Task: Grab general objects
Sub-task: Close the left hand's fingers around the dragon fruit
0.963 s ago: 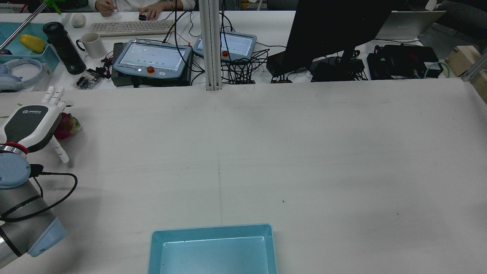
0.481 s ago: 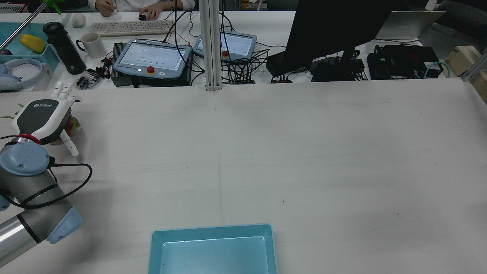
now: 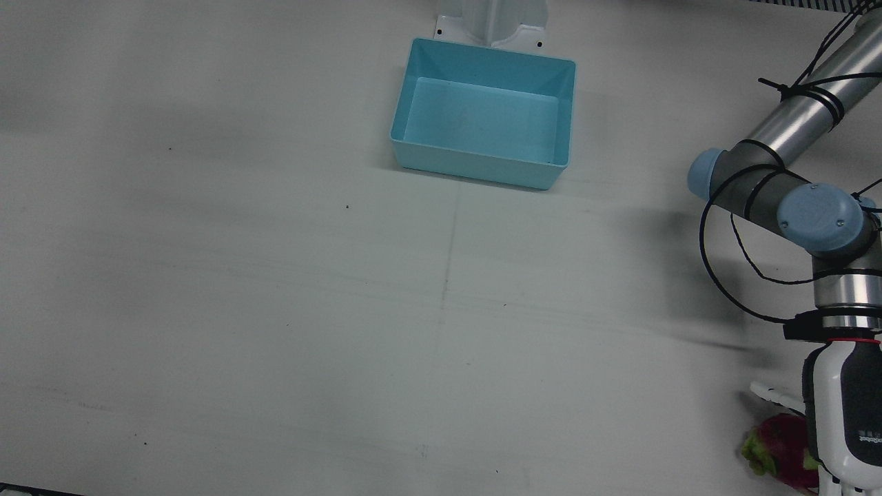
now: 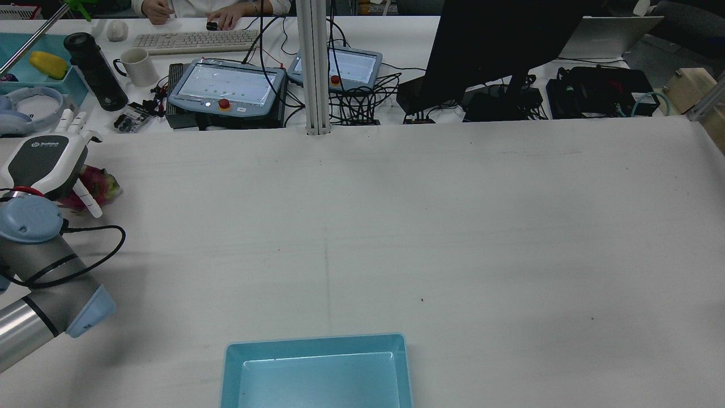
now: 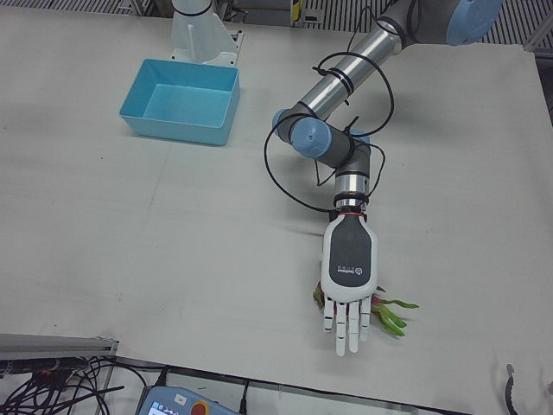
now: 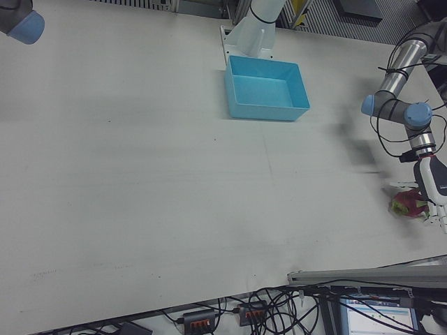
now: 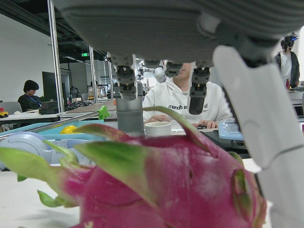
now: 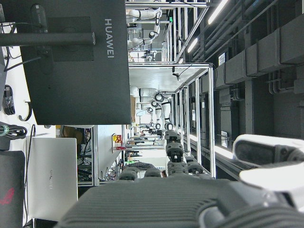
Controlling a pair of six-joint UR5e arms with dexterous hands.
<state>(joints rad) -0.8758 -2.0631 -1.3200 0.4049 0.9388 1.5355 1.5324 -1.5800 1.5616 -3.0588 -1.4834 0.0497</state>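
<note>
A pink dragon fruit (image 4: 105,187) with green scales lies on the white table near its far left corner in the rear view. My left hand (image 4: 45,161) hovers flat over it, open, with its fingers (image 5: 348,324) stretched out past the fruit (image 5: 390,316) and the thumb (image 4: 88,199) beside it. The left hand view shows the fruit (image 7: 166,190) close under the palm, untouched by the fingertips (image 7: 127,88). The fruit (image 3: 775,448) also shows beside the hand (image 3: 851,413) in the front view. My right hand (image 8: 180,199) shows only in its own view, open and holding nothing.
An empty blue bin (image 4: 317,341) sits at the table's near edge in the middle. Beyond the far edge a desk carries teach pendants (image 4: 226,88), a mug (image 4: 139,65), a black bottle (image 4: 93,71) and a monitor (image 4: 498,45). A person's hands (image 4: 221,20) rest by a keyboard.
My left hand has moved farther out over the dragon fruit, towards the table's far edge, drifting right and then back left. The fruit has stayed in place.
</note>
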